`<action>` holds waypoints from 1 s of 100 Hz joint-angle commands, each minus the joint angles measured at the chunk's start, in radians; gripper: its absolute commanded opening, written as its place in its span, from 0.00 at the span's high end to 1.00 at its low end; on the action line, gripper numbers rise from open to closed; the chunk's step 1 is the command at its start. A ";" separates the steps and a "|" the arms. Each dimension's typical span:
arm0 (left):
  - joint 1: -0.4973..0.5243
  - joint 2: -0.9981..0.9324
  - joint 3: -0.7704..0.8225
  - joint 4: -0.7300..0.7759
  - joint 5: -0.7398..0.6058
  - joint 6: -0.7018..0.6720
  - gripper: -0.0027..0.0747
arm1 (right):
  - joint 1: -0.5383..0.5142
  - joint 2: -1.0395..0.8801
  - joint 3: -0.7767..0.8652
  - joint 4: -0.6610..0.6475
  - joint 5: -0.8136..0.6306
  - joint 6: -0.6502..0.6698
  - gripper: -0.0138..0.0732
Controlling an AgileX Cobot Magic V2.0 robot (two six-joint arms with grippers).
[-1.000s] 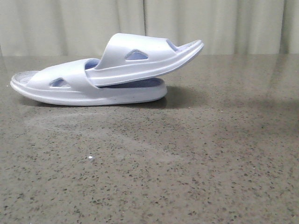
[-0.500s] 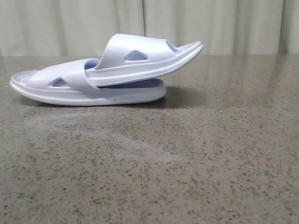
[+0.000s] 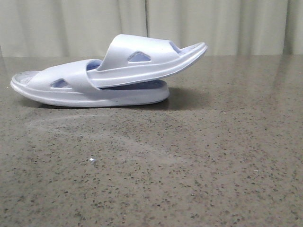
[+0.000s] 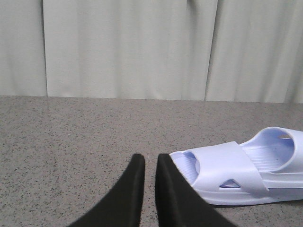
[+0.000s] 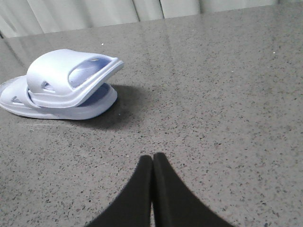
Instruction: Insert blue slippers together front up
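Soft, even lighting is seen in all views. A dull sheen is carried by the speckled tabletop (image 3: 199,161), with one tiny glint. A dark shadow is cast beside the blue slippers (image 3: 109,75) on their right. Near fingertips (image 5: 152,189) are rendered as blurred silhouettes

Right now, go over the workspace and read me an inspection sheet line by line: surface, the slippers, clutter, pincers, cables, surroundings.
Surface: dark speckled stone-look table, glossy, with faint reflections.
Job's things: blue slippers, nested; the upper slipper has one end tucked under the strap of the lower slipper, its other end tilted up off the footbed. The lower one lies flat on its sole.
Clutter: nothing seen.
Pincers: left pincer is off the slippers, a narrow gap between its fingers, holding nothing; right pincer shut, holding nothing, well away from the pair.
Cables: nothing seen.
Surroundings: pale pleated curtain behind the table.
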 commanded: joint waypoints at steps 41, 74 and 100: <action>-0.010 0.008 -0.026 -0.023 -0.065 -0.008 0.95 | 0.003 0.004 -0.026 0.041 -0.040 0.002 0.94; -0.010 0.008 -0.018 0.026 -0.072 -0.008 0.95 | 0.003 0.004 -0.026 0.041 -0.040 0.002 0.94; 0.014 -0.081 0.112 0.472 -0.180 -0.308 0.95 | 0.003 0.004 -0.026 0.041 -0.040 0.002 0.94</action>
